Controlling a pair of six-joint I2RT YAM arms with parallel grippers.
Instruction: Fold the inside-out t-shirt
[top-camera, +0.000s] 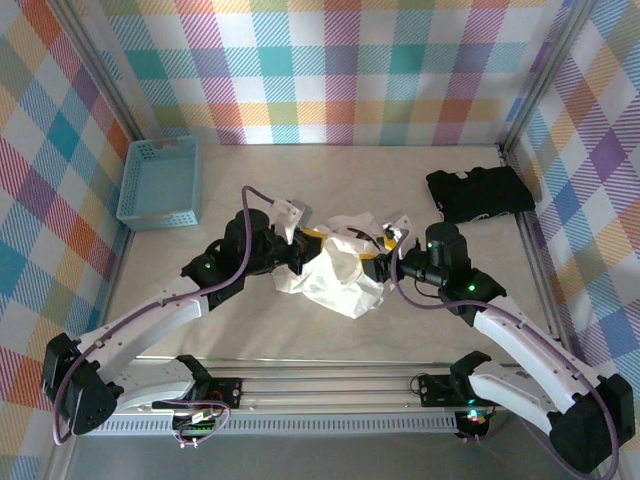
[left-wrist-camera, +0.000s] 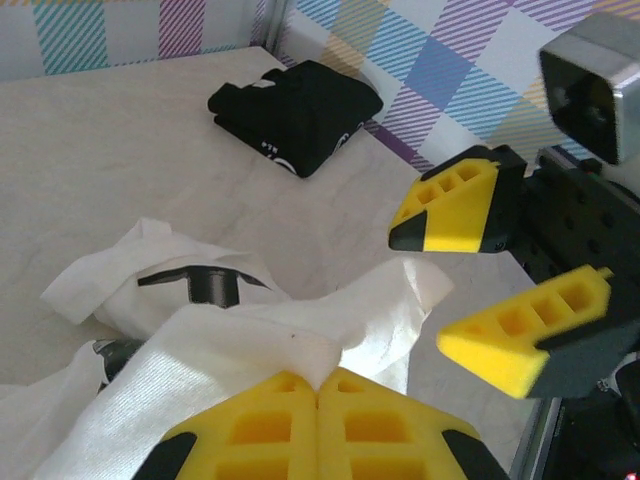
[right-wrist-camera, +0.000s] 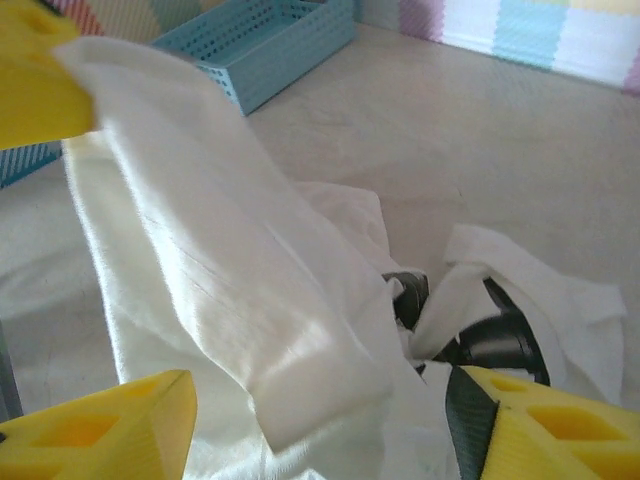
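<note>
t-shirt (right-wrist-camera: 230, 300) fronts basket (right-wrist-camera: 270, 40) from right wrist, black garment (left-wrist-camera: 295, 115) from left.

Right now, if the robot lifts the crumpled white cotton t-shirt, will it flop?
Probably floppy: the crumpled white cotton t-shirt drapes in soft folds from the shut left gripper. Likely light, since one pinch holds a flap up.

Robot lab cell, plaid backdrop walls (top-camera: 330, 70), aluminium frame (top-camera: 93, 75), marbled tabletop (top-camera: 330, 180), mounting rail (top-camera: 330, 395)
</note>
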